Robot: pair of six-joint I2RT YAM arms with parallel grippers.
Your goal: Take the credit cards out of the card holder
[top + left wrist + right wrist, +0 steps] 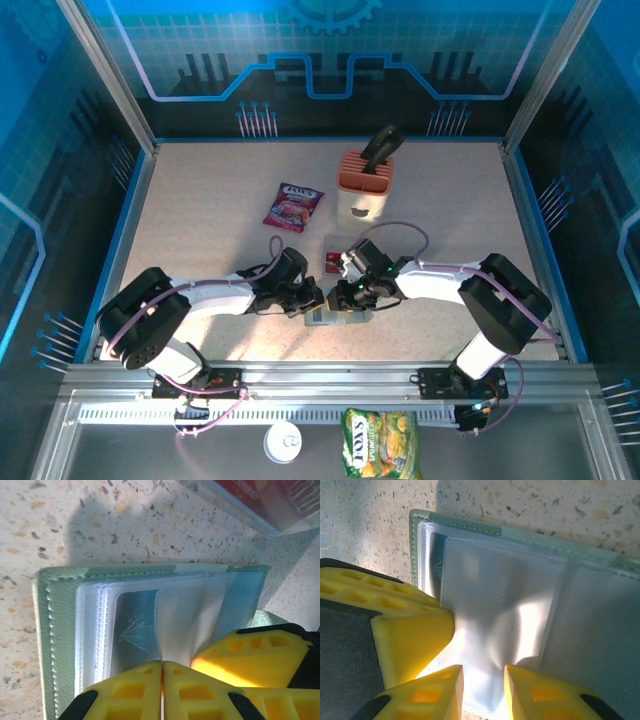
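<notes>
Though open, one card holder (150, 615).

Card holder (60, 630) is showing grey-green w/ pale stitching, frosted-clear sleeves (185, 615) at yellow left gripper (162, 667) tips. Table (75, 525) is looking beige w/ brown & orange specks; credit card (240, 492) beyond is showing red.

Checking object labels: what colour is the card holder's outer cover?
The card holder cover is grey-green with pale stitching; clearest in the left wrist view.

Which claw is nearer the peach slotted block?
Right. The right claw is at the card holder, nearly straight in front of the peach block; the left claw is there too, farther left.
</notes>
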